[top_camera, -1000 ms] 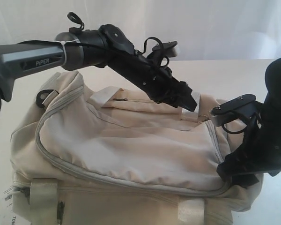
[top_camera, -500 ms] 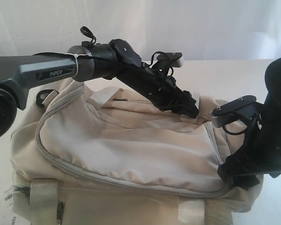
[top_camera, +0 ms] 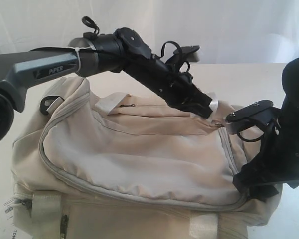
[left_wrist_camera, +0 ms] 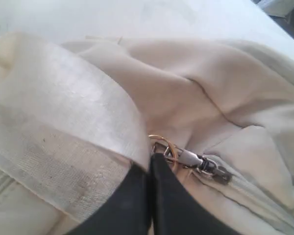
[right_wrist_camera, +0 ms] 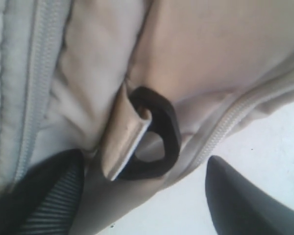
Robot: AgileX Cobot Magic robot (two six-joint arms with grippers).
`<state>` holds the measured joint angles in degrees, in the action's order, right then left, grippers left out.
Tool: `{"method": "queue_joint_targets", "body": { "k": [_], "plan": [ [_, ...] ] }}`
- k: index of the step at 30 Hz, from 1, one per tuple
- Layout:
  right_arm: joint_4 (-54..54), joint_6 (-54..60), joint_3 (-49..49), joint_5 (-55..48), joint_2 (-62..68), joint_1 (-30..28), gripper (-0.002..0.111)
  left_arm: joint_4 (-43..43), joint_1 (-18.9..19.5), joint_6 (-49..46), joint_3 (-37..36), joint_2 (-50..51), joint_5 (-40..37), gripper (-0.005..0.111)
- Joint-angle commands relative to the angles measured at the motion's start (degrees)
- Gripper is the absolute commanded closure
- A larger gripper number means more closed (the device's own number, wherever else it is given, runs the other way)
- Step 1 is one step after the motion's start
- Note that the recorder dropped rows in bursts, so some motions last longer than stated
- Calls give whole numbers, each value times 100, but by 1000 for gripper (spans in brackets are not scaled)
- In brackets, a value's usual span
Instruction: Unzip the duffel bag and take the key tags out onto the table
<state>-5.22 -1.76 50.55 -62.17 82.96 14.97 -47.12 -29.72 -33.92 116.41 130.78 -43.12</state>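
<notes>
A: Where's the duffel bag (top_camera: 139,159)?

B: Laid on the table (top_camera: 239,79), top panel up, zip closed all round. Key tags aren't seen, presumably inside.

A: Claws?

B: The left claw (left_wrist_camera: 151,169) is shut tight right at the zipper pull (left_wrist_camera: 191,159), w/ a small metal ring (left_wrist_camera: 160,142) at its tips. Whether ring or pull is actually pinched can't be told. A webbing strap (left_wrist_camera: 63,122) is draped over that claw. The right claw (right_wrist_camera: 139,169) is held wide apart at the bag's end, fingers either side of a black D-ring (right_wrist_camera: 161,132), nothing gripped.

A: What could go wrong?

B: If nothing is pinched, the pull gets missed and the claw is dragged off empty. If only the thin ring is caught, it could be slipped out under load. The strap could be snagged and carried along. W/ the end not pinned, the whole bag may be dragged instead of the zip being run, and soft fabric could be bunched into the slider.

A: Orientation?

B: Long axis is laid across the exterior view, left-arm side to right-arm side. The pull is at the right-arm end, so the zip prob. has to be drawn toward the left-arm end along its curved track.
</notes>
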Motion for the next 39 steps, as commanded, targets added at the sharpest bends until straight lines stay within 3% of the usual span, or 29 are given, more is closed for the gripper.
{"method": "queue_joint_targets", "body": {
  "k": [1, 11, 18, 33, 39],
  "plan": [
    [42, 213, 170, -394, -55, -14, 43, 11, -8, -42, 261, -395, -393, 107],
    [30, 213, 567, 228, -1054, -14, 43, 189, -8, 416, 312, -1025, -640, 107],
    [-82, -79, 576, 1878, -2011, -14, 43, 202, -8, 453, 312, -1300, -728, 107],
    [67, -775, 601, 3318, -913, -14, 43, 225, -8, 608, 312, -1421, -695, 107],
    [67, -1054, 601, 3324, -692, -14, 43, 235, -8, 608, 312, -1421, -659, 107]
  ]
}}
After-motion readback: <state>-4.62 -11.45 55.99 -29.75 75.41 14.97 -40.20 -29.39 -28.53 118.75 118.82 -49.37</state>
